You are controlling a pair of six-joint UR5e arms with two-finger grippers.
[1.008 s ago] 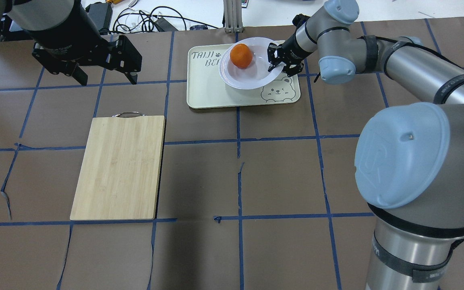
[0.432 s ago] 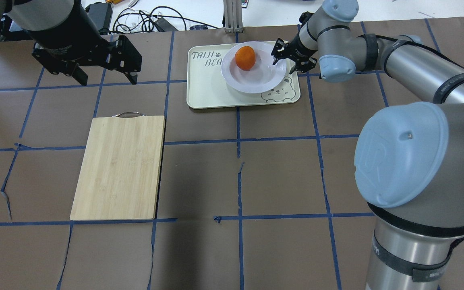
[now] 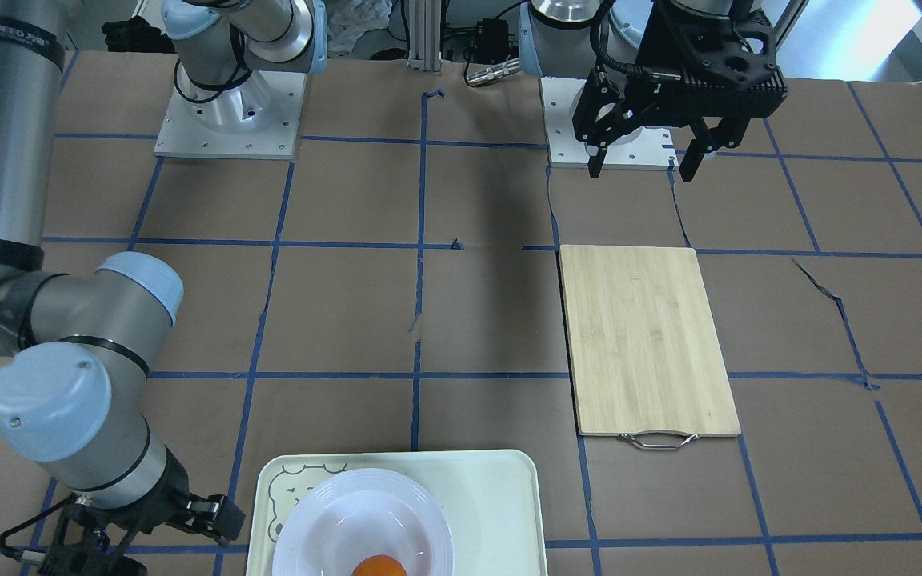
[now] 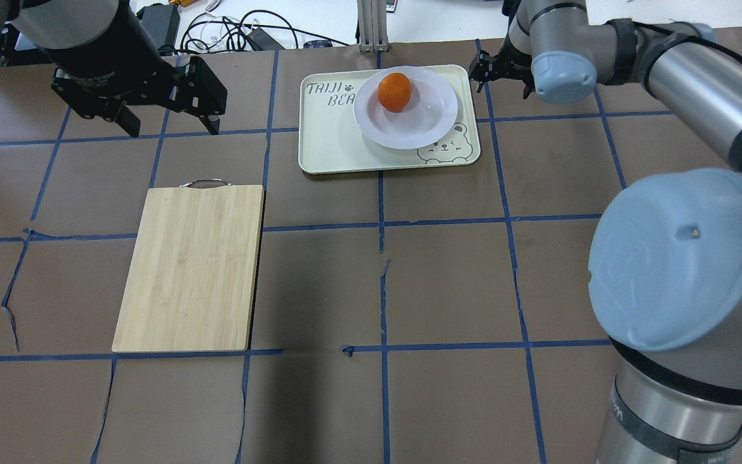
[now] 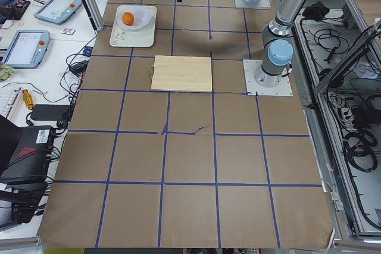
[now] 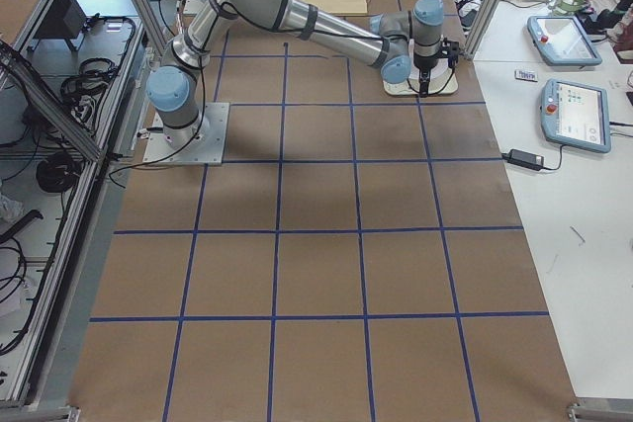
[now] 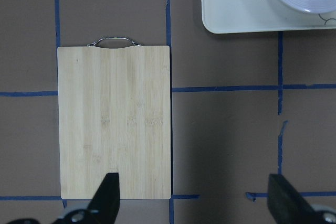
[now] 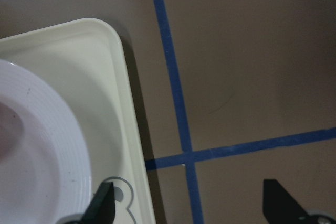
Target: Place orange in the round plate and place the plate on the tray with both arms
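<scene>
Since the earlier frames the right tool (image 8: 190, 202) has released the round plate (image 4: 424, 124) and backed past the tray (image 4: 332, 145) corner, jaws wide, empty; left tool (image 4: 172, 124) hangs wide open over the desk (image 4: 448, 283). Plate lies on the tray, orange (image 4: 394, 92) in it off-centre: I judge a low retract could clip the tray corner and roll the orange. Tray print (image 4: 327, 94) reads "BEA", rest unclear or hidden.

The orange (image 4: 394, 91) is coloured bright orange, the plate (image 4: 422, 125) white, the tray (image 4: 332, 142) pale mint with a grey bear face (image 4: 440, 149) printed. The brown table (image 4: 448, 283) is gridded with blue tape (image 4: 448, 222); the board (image 4: 190, 267) is pale tan.
</scene>
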